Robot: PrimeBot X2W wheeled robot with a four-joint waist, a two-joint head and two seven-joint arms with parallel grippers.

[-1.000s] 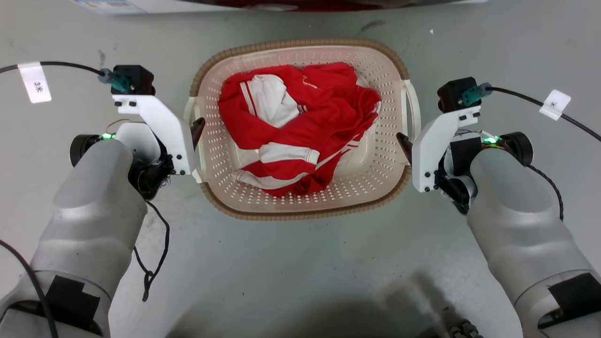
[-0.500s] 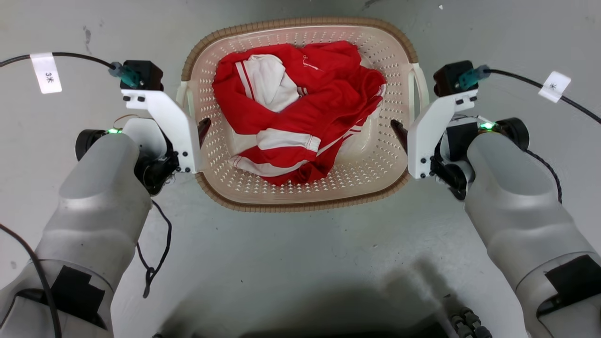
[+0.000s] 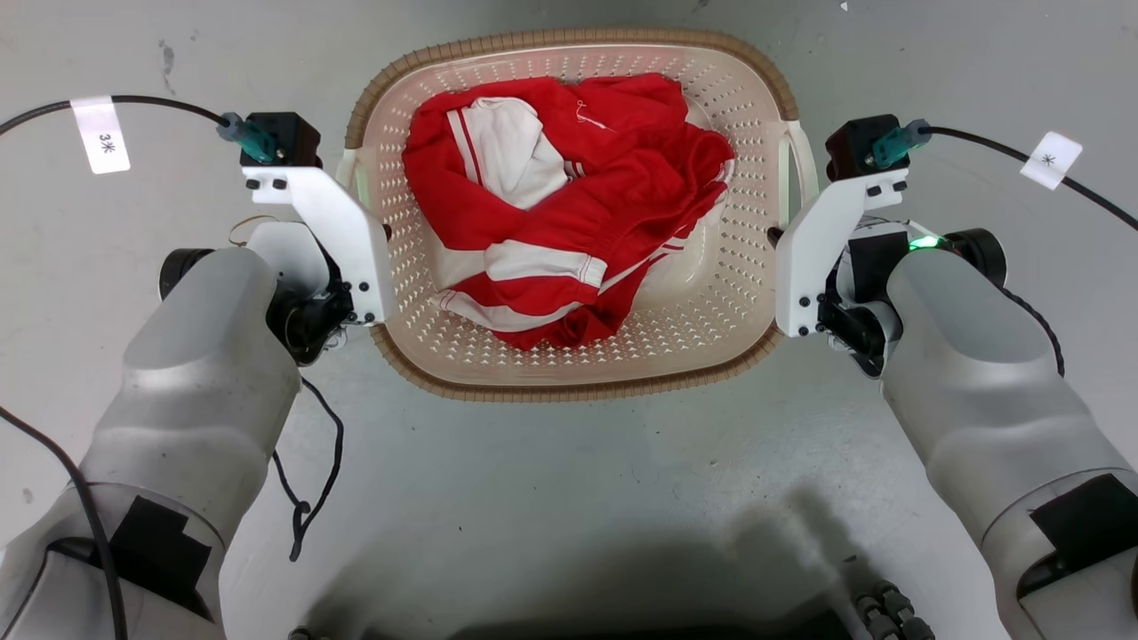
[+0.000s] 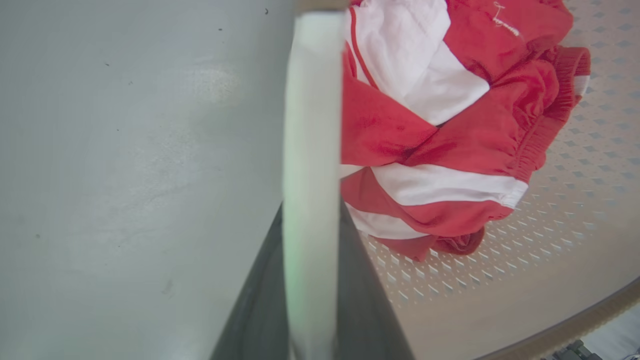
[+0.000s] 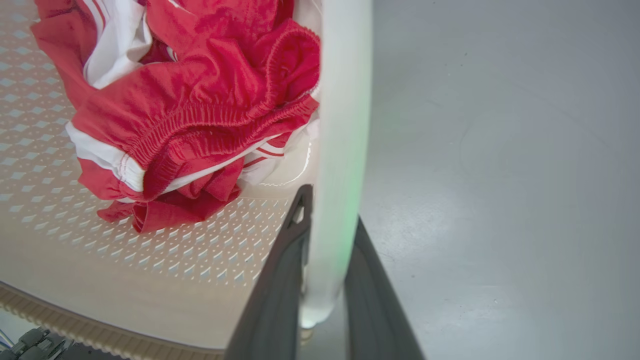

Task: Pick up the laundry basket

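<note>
The laundry basket (image 3: 569,389), cream perforated plastic with a brown woven-look rim, stands on the grey floor between my two arms. A red and white garment (image 3: 569,204) lies crumpled inside it. My left gripper (image 3: 382,236) sits at the basket's left white loop handle (image 4: 312,100), and in the left wrist view its two dark fingers (image 4: 365,300) clamp that handle. My right gripper (image 3: 775,238) holds the right loop handle (image 5: 345,100) the same way, with a dark finger (image 5: 280,280) on each side. I cannot tell whether the basket is off the floor.
Grey floor (image 3: 569,498) surrounds the basket on all sides. Black cables with white tags trail from each wrist, one at the left (image 3: 100,133) and one at the right (image 3: 1049,160). A loose black cable (image 3: 311,480) hangs by my left forearm. My base shows at the bottom edge.
Both grippers have closed on the basket's side handles, and their dark fingertips are now tucked at the handles. The head view has shifted slightly, and the basket sits a little higher in it.
</note>
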